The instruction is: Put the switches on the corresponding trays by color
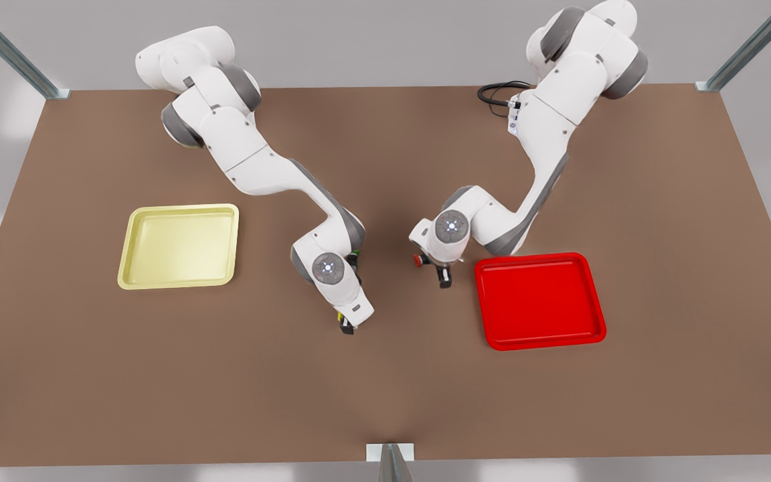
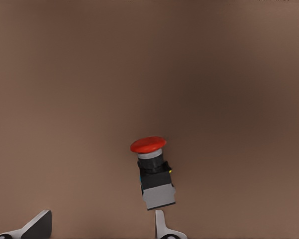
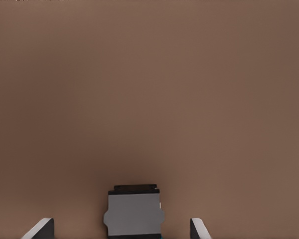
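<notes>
The red-capped switch (image 2: 152,172) lies on the brown table just beyond my left gripper (image 2: 100,226), which is open; the switch is close to one fingertip (image 2: 162,224), not between them. In the front view this switch (image 1: 417,259) sits left of the left gripper (image 1: 442,276), near the red tray (image 1: 539,301). My right gripper (image 3: 120,228) is open and straddles a grey switch body (image 3: 133,214) without touching it. A bit of yellow cap (image 1: 339,314) peeks out beside that gripper (image 1: 347,327). The pale yellow tray (image 1: 178,246) lies at the front view's left.
A speck of green (image 1: 355,254), the green-capped switch, shows behind the right arm's wrist. A black cable (image 1: 499,94) loops at the left arm's base. Metal frame posts stand at the table's corners and front edge (image 1: 390,462).
</notes>
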